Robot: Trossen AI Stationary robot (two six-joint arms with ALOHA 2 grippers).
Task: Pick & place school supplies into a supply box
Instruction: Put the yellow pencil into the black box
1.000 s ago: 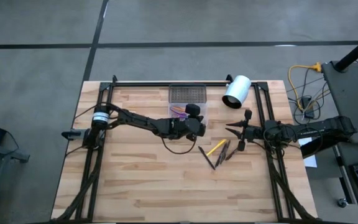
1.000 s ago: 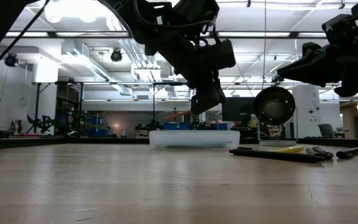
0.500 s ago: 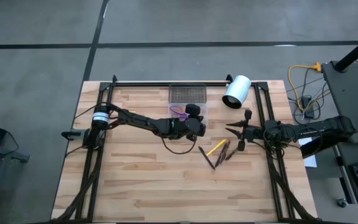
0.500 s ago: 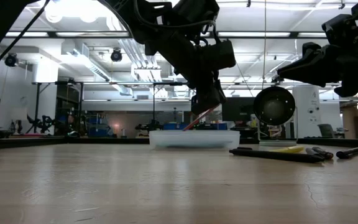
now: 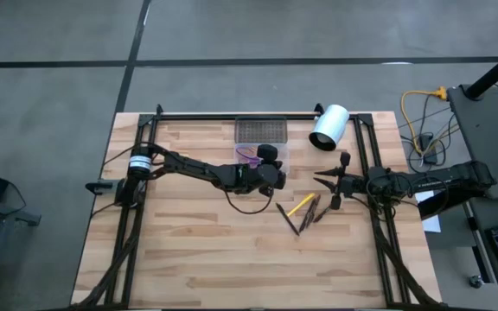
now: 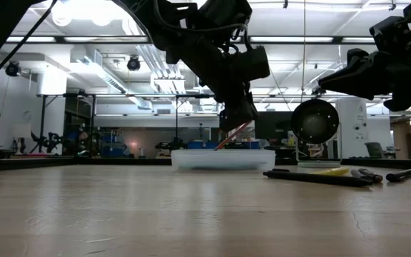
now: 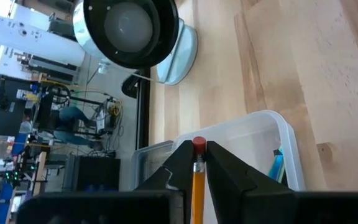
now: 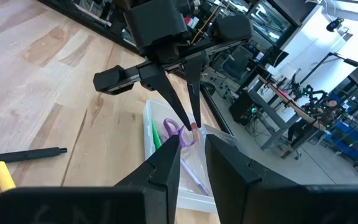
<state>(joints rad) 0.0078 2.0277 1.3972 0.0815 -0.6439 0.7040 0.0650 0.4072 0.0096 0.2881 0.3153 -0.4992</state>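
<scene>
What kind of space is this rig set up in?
Likely a robotics lab or workshop: open ceiling with bright strip lights, equipment racks and stands behind the wooden slat table, and a yellow cable on the grey concrete floor.
</scene>
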